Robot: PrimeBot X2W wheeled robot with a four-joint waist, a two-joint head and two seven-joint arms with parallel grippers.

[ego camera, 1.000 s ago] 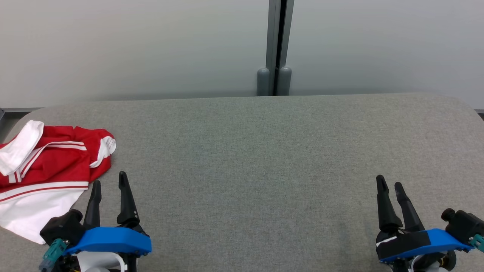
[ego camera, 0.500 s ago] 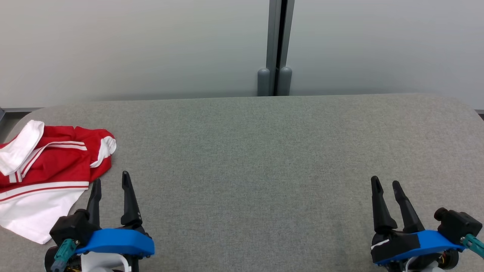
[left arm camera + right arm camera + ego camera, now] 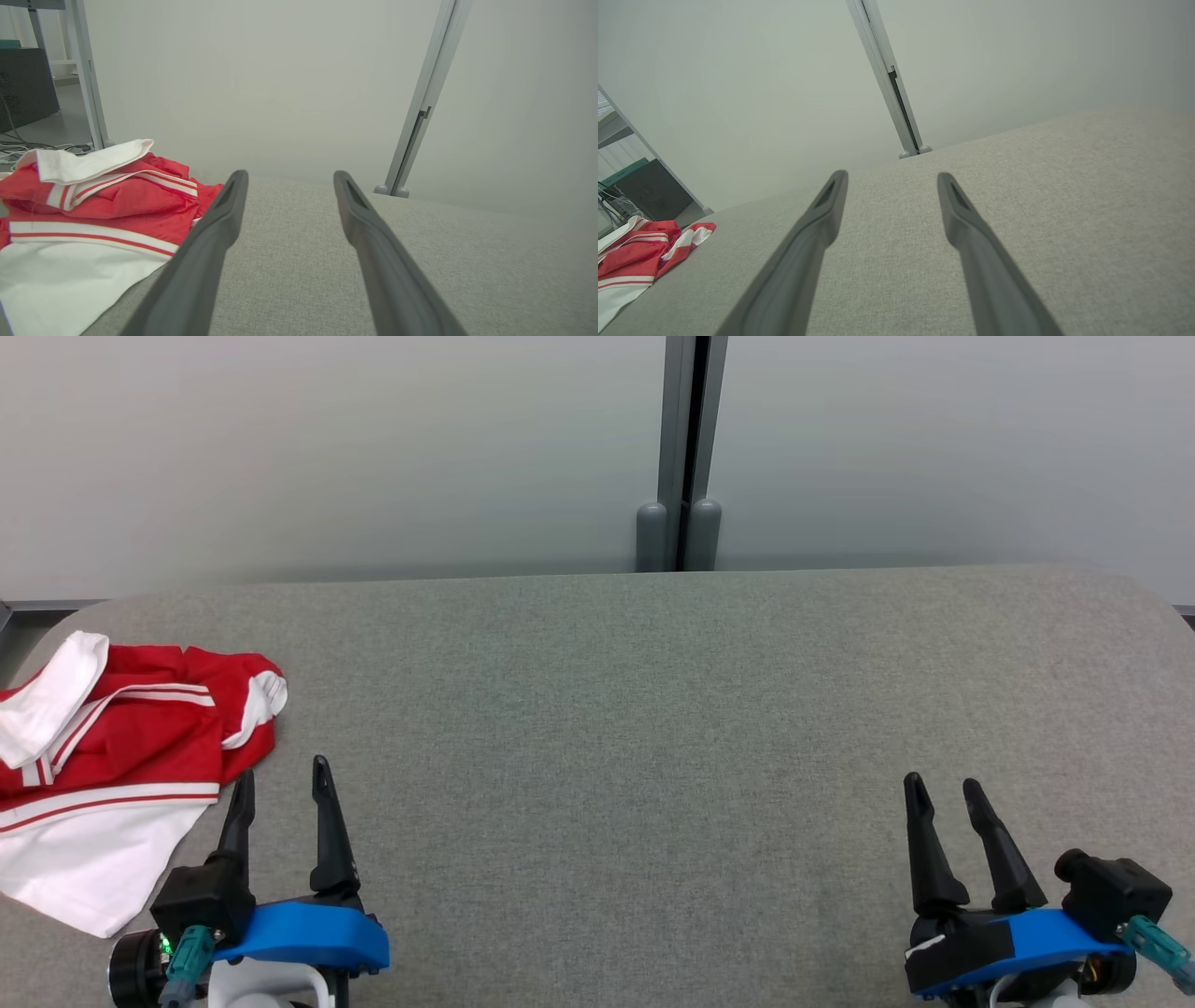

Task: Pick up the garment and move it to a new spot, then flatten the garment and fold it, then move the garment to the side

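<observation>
A crumpled red and white garment (image 3: 112,756) lies at the far left of the grey fabric table (image 3: 635,728), partly past the view's left edge. In the left wrist view the garment (image 3: 93,210) sits left of my fingers. My left gripper (image 3: 283,779) stands open at the lower left, just right of the garment's edge, nothing between its fingers. Open and empty too, my right gripper (image 3: 941,789) hovers over bare table at the lower right. The right wrist view shows the garment (image 3: 640,256) far off to the left.
A pale partition wall with a grey vertical post (image 3: 680,457) runs behind the table's far edge. Beyond the table's left end, the left wrist view shows a dark cabinet (image 3: 25,84) and cables on the floor.
Both grippers have turned slightly; the left one shifted a little right, the right one a little left. The garment has not moved.
</observation>
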